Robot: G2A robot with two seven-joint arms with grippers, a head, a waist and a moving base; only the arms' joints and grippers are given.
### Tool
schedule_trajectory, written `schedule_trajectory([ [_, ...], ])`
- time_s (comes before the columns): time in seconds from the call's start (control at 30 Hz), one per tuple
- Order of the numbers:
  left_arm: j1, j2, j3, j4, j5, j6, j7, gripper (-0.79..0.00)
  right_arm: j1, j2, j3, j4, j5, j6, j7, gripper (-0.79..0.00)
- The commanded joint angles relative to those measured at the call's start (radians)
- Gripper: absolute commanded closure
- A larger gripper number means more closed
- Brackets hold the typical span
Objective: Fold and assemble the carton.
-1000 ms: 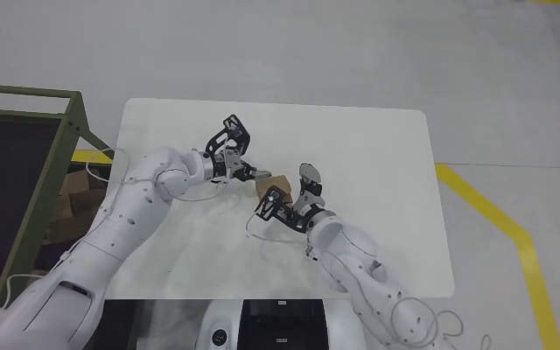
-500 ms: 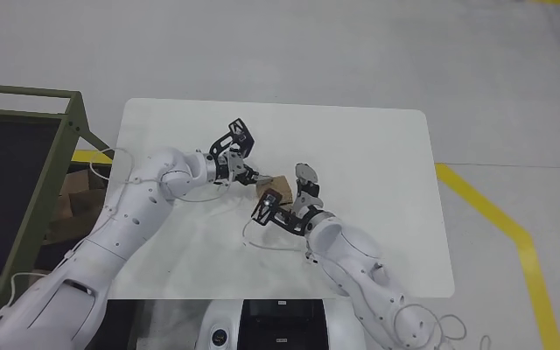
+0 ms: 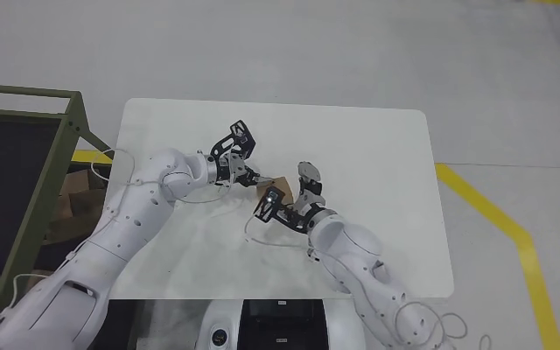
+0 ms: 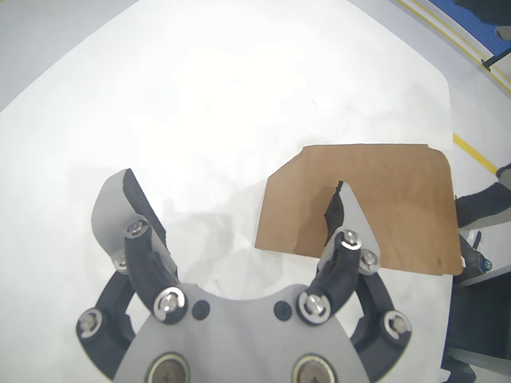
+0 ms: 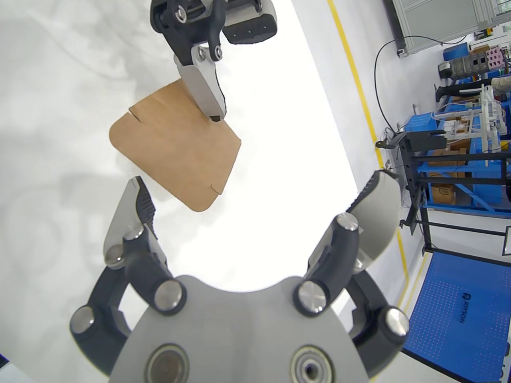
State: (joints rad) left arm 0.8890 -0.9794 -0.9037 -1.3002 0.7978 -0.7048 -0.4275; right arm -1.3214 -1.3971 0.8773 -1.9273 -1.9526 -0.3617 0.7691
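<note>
The carton (image 3: 280, 185) is a flat brown cardboard piece with rounded corners, lying on the white table (image 3: 367, 140) near its middle. My left gripper (image 3: 255, 178) is open; one fingertip (image 4: 341, 205) hovers well above the carton (image 4: 383, 201) near its edge and the other hangs over bare table. My right gripper (image 3: 289, 194) is also open and holds nothing. It sits close to the carton (image 5: 175, 157) on the side opposite the left gripper (image 5: 235, 69), with one finger (image 5: 137, 201) just short of a rounded corner.
A dark green framed cart (image 3: 35, 166) stands off the table's left edge, with cardboard boxes (image 3: 74, 197) on the floor beside it. A thin white cable (image 3: 254, 234) loops on the table under the right arm. The far and right parts of the table are bare.
My left gripper has barely moved, its fingertip still hovering over the carton. The right gripper has shifted only slightly.
</note>
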Motion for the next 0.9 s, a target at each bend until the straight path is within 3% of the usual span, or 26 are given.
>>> schedule_trajectory([
  [0.0, 0.002, -0.001, -0.003, 0.002, 0.0, 0.001, 0.0, -0.785, -0.002, -0.001, -0.003, -0.009, -0.003, -0.004, 0.002, -0.785],
  [0.87, -0.013, -0.018, -0.002, 0.028, -0.005, -0.033, -0.037, -0.785, -0.004, -0.007, 0.001, -0.016, -0.03, -0.001, 0.003, -0.785],
])
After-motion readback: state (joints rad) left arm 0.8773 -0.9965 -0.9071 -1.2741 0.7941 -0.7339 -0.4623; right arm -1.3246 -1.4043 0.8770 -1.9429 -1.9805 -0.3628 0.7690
